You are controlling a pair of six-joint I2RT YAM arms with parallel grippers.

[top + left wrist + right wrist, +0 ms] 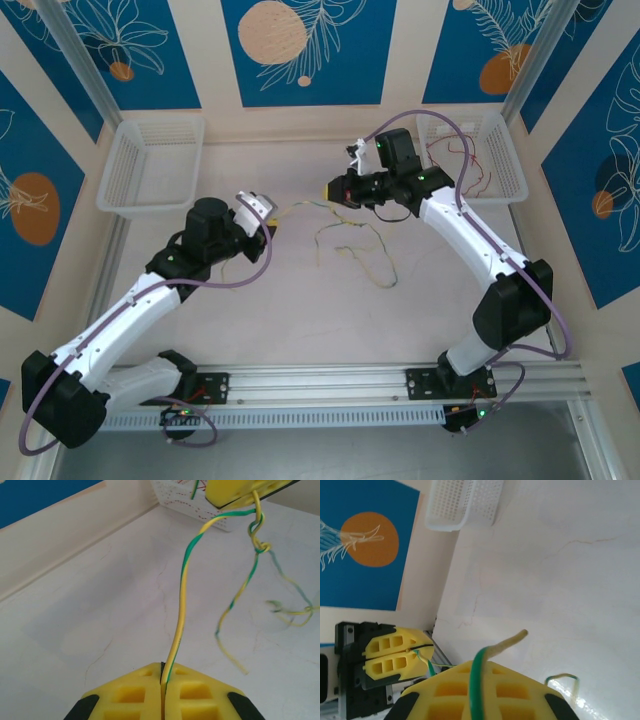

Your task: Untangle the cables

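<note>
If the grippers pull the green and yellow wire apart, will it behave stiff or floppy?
Probably floppy: the wire curves loosely between the left gripper and the right gripper, and its free strands hang in squiggles. It seems light, as thin as it is. The small knot may tighten if pulled.

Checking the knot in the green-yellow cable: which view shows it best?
Left wrist: the knot hangs close and sharp. Top external gives the cable as a faint strand, knot too small to tell. Right wrist has its end.
</note>
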